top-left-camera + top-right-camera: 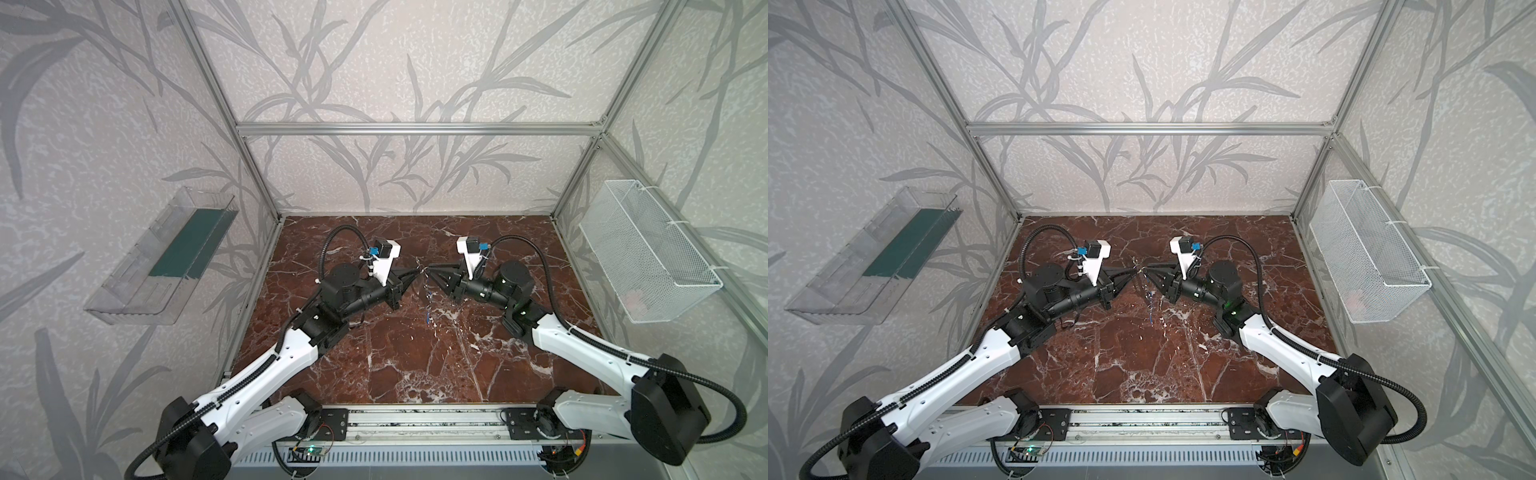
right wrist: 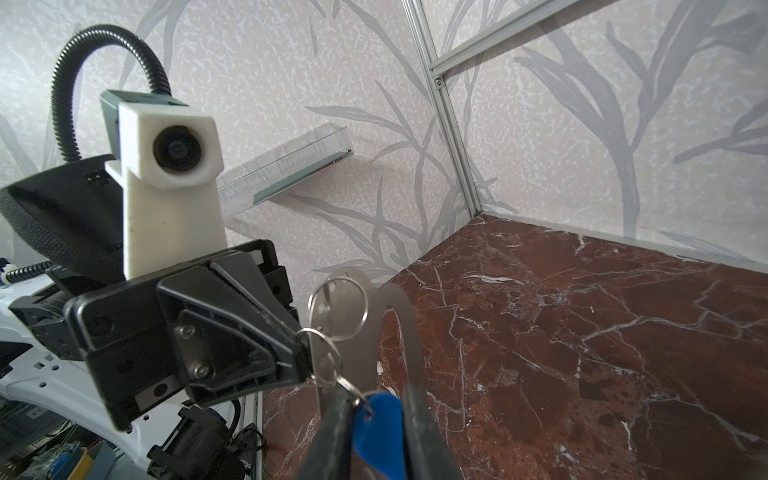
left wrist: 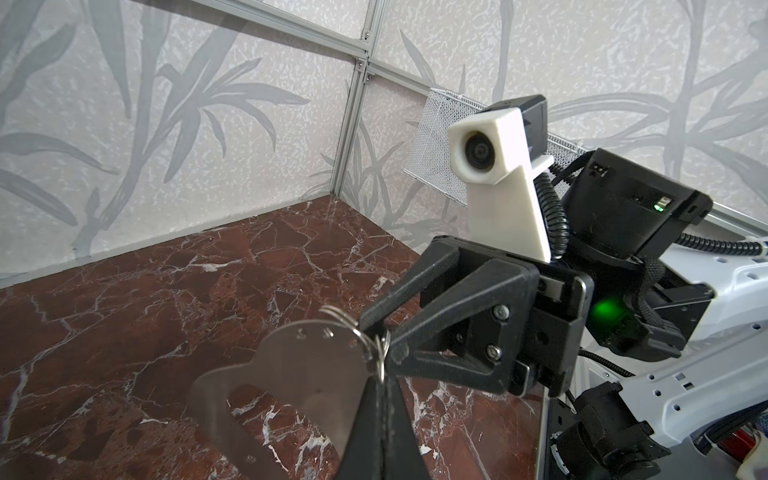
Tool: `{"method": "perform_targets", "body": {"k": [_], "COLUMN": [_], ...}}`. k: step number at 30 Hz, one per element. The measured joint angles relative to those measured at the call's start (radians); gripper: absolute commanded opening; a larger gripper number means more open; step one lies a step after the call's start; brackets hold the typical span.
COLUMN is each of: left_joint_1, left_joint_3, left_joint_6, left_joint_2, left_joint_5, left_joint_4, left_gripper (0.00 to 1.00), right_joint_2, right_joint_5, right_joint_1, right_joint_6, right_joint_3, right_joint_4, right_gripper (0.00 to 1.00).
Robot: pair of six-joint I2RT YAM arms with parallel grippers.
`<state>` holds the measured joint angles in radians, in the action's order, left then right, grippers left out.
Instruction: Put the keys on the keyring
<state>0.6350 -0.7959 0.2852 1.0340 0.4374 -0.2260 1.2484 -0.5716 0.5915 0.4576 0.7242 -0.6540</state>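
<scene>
Both grippers meet above the middle of the marble floor in both top views. My left gripper point(image 3: 380, 374) is shut on the edge of the keyring point(image 3: 307, 374), a flat grey plate held upright point(image 2: 357, 355). Wire rings point(image 2: 365, 311) hang through its holes. My right gripper point(image 2: 374, 395) is open by a narrow gap, its tips at the rings. A blue tag point(image 2: 378, 432) shows in that gap. The keys point(image 1: 428, 296) dangle below the meeting point, with a blue tag point(image 1: 427, 319) lowest. The same keys point(image 1: 1148, 296) show in both top views.
A clear plastic shelf point(image 1: 166, 253) hangs on the left wall and a white mesh basket point(image 1: 648, 253) on the right wall. Aluminium frame posts stand at the back corners. The red marble floor point(image 1: 415, 365) lies under both arms.
</scene>
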Motion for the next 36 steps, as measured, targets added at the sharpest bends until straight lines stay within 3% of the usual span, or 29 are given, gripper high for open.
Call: {"method": "perform_targets", "body": {"k": [19, 36], "left_joint_1": [0.0, 0.001], "left_joint_3": [0.0, 0.0], "left_joint_6": [0.0, -0.001], "left_joint_2": [0.0, 0.002], "left_joint_5": [-0.003, -0.013], "left_joint_4": [-0.014, -0.009], "left_gripper": [0.0, 0.0], "right_joint_2": [0.054, 0.049], "right_joint_5": [-0.092, -0.107], "right_joint_1": [-0.017, -0.026], "right_joint_6": [0.077, 0.093], "right_joint_3": [0.027, 0.019], "right_joint_4": [-0.079, -0.121], "right_gripper": [0.22, 0.21]}}
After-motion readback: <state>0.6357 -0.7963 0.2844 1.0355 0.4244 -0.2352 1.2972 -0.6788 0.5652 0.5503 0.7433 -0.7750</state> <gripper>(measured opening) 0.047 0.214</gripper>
